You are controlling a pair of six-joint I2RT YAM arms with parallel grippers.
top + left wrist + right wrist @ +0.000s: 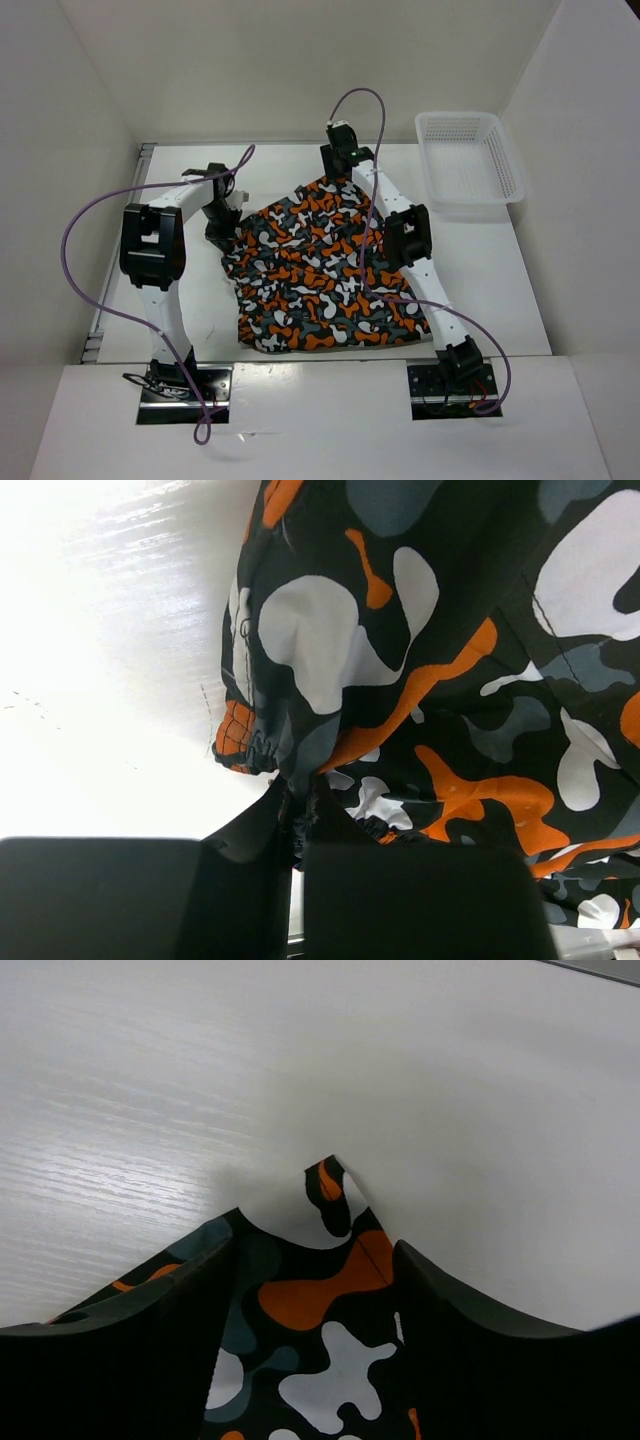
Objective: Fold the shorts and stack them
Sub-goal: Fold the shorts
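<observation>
Where the shorts lie: the camouflage-print shorts (320, 270) are spread on the white table (480, 280), left of the white mesh basket (458, 116) and closer to the arm bases than it, not touching it.
Shorts, shape: roughly a diamond in the top view, with one corner pointing at the far wall to the basket's left. The surface is mostly flat, with soft wrinkles.
Left gripper: the left gripper (297, 805) is closed on the shorts at the edge farthest from the basket. In its wrist view, a gathered, elasticated bit of cloth is pinched between the dark fingers (420, 900).
Left gripper, place: across the whole garment from the basket (226, 236).
Right gripper: the right gripper (318, 1230) has its fingers (120, 1370) well apart, straddling the far corner of the shorts. The cloth lies between them and a small tip of fabric stands up past the fingertips. They do not press on it.
Right gripper, place: level with the basket and to its left (338, 168), with bare table between.
Basket: sits at the table's far right, upright, with its open side up.
Cables: purple cables (70, 240) loop from each arm.
</observation>
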